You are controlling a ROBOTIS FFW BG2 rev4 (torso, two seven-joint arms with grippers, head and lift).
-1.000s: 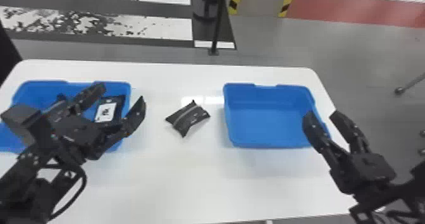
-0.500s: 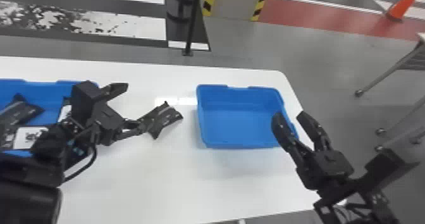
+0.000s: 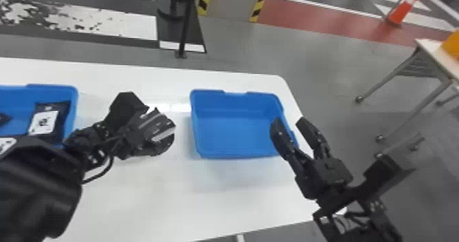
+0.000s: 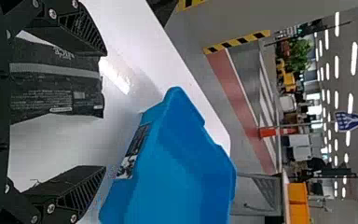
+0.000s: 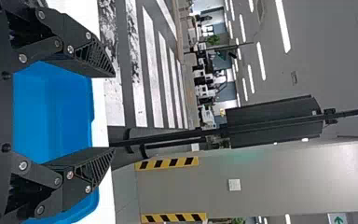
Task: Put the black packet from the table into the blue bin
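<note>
Left wrist view: left claw (image 4: 106, 110) is wide open, holding nothing. Black packet (image 4: 56, 95) sits between its fingers, off-centre: one finger overlaps its edge, the other stands well apart. Packet looks to be on the table (image 3: 170, 207), left of the right-hand blue bin (image 3: 239, 155); can't confirm what's under it.

Fingers straddle the width, long side running toward the palm, so closing should pinch it across the middle. My read: grasp step, nothing delivered. Center first, then close; otherwise the near finger may shove or fold it. Soft pack, will probably crumple a bit.

Other blue bin (image 3: 71, 115) has a labelled packet (image 3: 42, 121) in it. Can't tell which bin is the target. Right claw (image 3: 288, 121) is parked at the right-hand bin's right edge, fingers apart, nothing in them.
</note>
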